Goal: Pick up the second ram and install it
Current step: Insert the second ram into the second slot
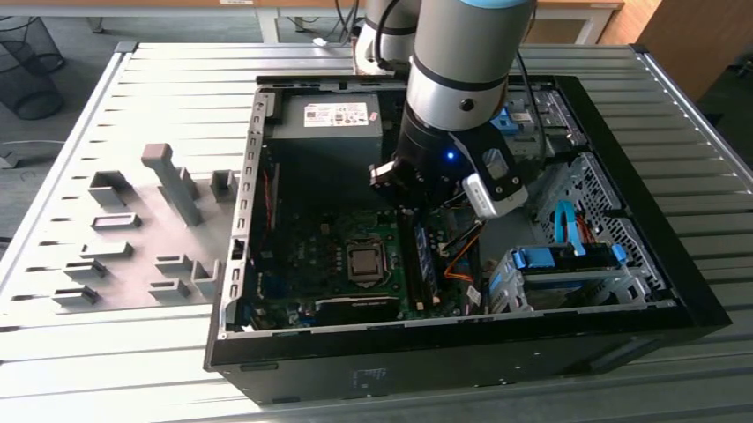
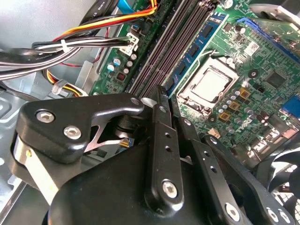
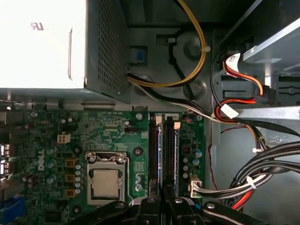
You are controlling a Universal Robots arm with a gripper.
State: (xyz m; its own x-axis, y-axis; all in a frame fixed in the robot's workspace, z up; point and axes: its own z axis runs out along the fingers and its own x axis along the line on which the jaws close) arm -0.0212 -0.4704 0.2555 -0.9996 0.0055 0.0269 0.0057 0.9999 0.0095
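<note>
A blue-green ram [image 2: 192,50] with dark chips stands seated in a memory slot beside the CPU socket [image 2: 208,84]; in the exterior view this ram [image 1: 425,269] lies just below the wrist. My gripper [image 2: 164,93] is inside the open computer case, its two black fingers [image 2: 157,140] drawn together to one tip, nearly shut, most likely on something thin between them. The tip hangs right over the near end of the dark memory slots [image 3: 161,154] in the first wrist view, where the gripper [image 3: 165,190] is low against the board. Whether the tip touches a stick is hidden.
Bundled cables [image 2: 70,44] run close beside the slots, and more cables [image 3: 262,164] fill the case side. The power supply [image 1: 335,115] and a drive cage [image 1: 565,264] flank the arm. Grey holder blocks [image 1: 176,189] stand on the table at the exterior view's left.
</note>
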